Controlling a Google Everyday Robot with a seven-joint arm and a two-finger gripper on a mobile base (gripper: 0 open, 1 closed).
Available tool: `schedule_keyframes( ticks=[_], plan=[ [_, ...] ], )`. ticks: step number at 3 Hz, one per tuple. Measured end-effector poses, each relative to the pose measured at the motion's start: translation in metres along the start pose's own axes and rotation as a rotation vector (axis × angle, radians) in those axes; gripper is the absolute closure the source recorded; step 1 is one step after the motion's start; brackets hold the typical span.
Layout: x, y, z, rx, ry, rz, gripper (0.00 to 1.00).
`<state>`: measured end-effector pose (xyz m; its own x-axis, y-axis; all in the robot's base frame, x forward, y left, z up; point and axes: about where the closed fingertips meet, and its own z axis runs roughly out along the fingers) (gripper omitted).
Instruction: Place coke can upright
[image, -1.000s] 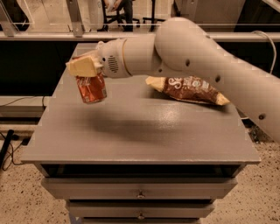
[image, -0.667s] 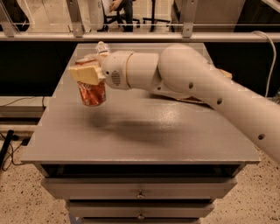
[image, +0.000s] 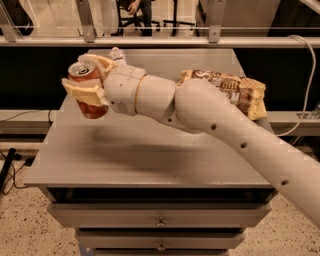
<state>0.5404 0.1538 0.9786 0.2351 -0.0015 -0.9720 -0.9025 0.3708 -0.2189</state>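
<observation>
One view only, so: small red aluminium coke can (image: 93, 109) clamped between tan fingers of pincer (image: 86, 80), silver top up, slight tilt, hanging over left rear part of grey metal desk (image: 150, 160). Not set down yet, I reckon. Lowering and letting go left. Brown crinkly snack bag (image: 235, 87) lies right rear, well apart, no obstacle.

The pincer (image: 76, 73), at the end of the white arm (image: 225, 120), is clamped round the small red aluminium soda can (image: 93, 110). It holds the can nearly upright, silver top up, over the left side of the grey surface (image: 150, 165). A brown crinkled snack bag (image: 240, 89) lies behind the arm.
</observation>
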Motion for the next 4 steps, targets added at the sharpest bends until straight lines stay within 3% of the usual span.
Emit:
schedule_keyframes(
  ticks=[1, 3, 4],
  plan=[
    [0.002, 0.012, 0.005, -0.025, -0.017, -0.057, 1.0],
    [0.031, 0.011, 0.001, -0.022, 0.017, -0.027, 1.0],
    [0.043, 0.01, -0.001, -0.026, 0.004, 0.017, 0.84]
  ],
)
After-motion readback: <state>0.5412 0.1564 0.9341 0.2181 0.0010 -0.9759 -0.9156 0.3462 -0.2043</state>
